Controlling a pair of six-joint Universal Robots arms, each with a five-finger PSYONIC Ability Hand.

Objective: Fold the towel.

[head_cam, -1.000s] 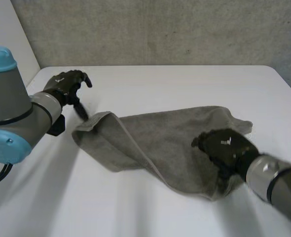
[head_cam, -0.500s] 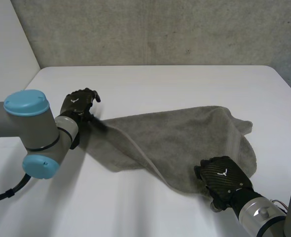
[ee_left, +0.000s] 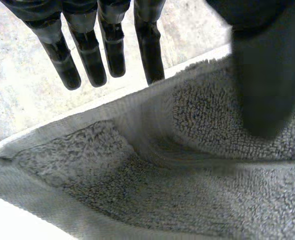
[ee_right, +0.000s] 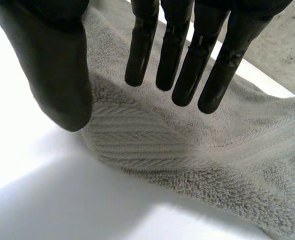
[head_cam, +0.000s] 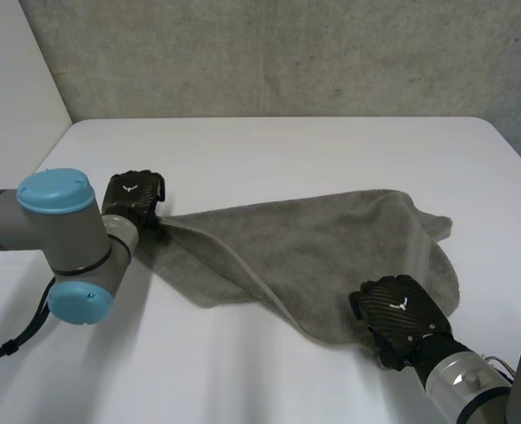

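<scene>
Closest to the tabletop's (head_cam: 269, 146) near edge, over toward the right corner, my right hand (head_cam: 400, 318) sits on the near corner of the towel (head_cam: 331, 234). The fingers (ee_right: 181, 60) there are straight and loose over the banded hem, not clamping anything. The towel itself lies rumpled across the middle of the tabletop, with one side lapped over along a diagonal ridge. Farther back, toward the left edge, my left hand (head_cam: 133, 194) is at the towel's left corner. Fingers straight there too, nothing gripped.
</scene>
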